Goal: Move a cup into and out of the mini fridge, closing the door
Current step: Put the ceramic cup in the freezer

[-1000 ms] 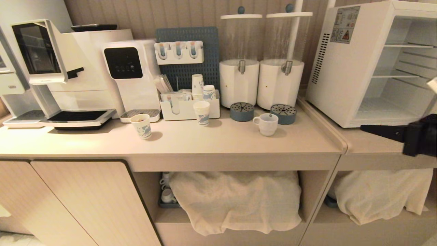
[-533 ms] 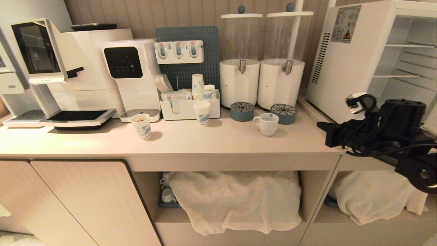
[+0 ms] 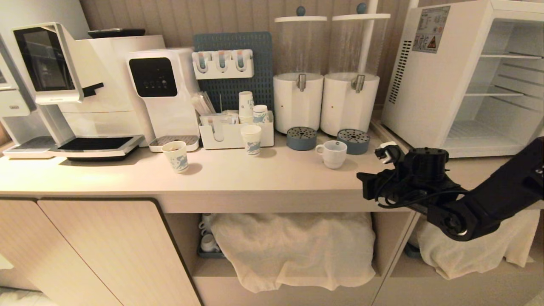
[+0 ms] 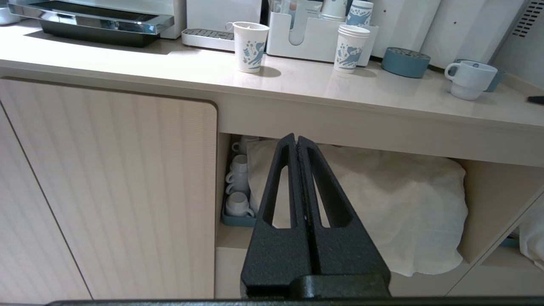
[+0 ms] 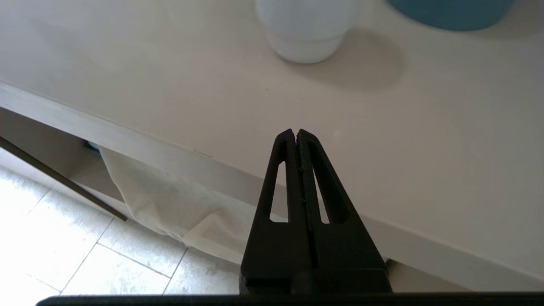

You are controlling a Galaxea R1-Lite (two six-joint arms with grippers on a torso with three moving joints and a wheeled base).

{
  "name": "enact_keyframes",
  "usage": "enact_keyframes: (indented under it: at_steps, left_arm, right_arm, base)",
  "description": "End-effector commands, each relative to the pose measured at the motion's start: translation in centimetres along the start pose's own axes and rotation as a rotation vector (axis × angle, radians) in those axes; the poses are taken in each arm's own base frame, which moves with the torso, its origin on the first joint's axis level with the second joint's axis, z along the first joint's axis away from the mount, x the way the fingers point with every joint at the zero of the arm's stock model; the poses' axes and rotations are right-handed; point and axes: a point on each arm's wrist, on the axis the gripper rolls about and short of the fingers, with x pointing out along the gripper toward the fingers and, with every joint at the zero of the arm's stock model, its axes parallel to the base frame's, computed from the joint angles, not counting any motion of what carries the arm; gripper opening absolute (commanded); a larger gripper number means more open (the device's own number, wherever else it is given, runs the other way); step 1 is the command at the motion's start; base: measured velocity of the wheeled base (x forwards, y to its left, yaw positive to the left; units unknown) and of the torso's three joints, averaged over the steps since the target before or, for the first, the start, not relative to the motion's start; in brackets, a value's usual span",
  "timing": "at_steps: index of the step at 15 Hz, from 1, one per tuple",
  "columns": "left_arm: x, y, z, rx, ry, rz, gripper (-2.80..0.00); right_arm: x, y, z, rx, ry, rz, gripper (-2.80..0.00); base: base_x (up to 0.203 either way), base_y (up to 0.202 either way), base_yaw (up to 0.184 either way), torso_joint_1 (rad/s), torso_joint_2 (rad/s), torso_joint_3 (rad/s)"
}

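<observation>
Right arm reaching in from the right, forearm angled up and across, wrist bent so the right gripper (image 3: 364, 185) points leftward over the front of the counter (image 3: 238, 174); jaws pressed flat together, nothing between them, tips (image 5: 296, 135) hovering above bare countertop just inside its front edge; the cup (image 3: 332, 154) stands upright ahead of those tips and a little off to one side, apart from them, handle turned toward the paper cups (image 3: 251, 140), with a blue round drip tray (image 3: 353, 141) just behind it; the mini fridge (image 3: 429, 80) sits behind the arm, interior open to view, wire shelves bare, the door itself not visible; left gripper (image 4: 296, 140) hangs low in front of the cabinet, jaws closed tight and empty, pointing at the cloth-covered open shelf (image 4: 374, 199) below the counter, where stacked mugs (image 4: 239, 187) sit beside the cloth.
</observation>
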Motion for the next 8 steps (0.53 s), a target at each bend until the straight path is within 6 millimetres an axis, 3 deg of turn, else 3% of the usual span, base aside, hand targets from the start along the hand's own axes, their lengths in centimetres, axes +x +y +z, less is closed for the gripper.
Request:
enact_keyframes:
  at_steps: [1, 3, 4, 8]
  left_arm:
    - [0.2, 0.2, -1.1, -0.002, 0.034, 0.005, -2.8]
    - [0.2, 0.2, -1.1, -0.002, 0.033, 0.004, -2.8]
    - [0.2, 0.2, -1.1, -0.002, 0.033, 0.004, -2.8]
    - [0.2, 0.2, -1.1, -0.004, 0.031, 0.004, -2.8]
  right_arm:
    - [1.6, 0.1, -1.1, 0.001, 0.024, 0.008, -2.8]
    - [2.1, 0.1, -0.8, 0.005, 0.031, 0.013, -2.8]
    - [2.3, 0.2, -0.7, 0.014, 0.038, 0.017, 0.0]
    - [2.9, 0.7, 0.0, 0.045, 0.026, 0.056, 0.0]
  base:
    - [0.0, 0.0, 0.0, 0.0, 0.0, 0.0]
    - [0.0, 0.0, 0.0, 0.0, 0.0, 0.0]
    - [0.0, 0.0, 0.0, 0.0, 0.0, 0.0]
    - [0.0, 0.0, 0.0, 0.0, 0.0, 0.0]
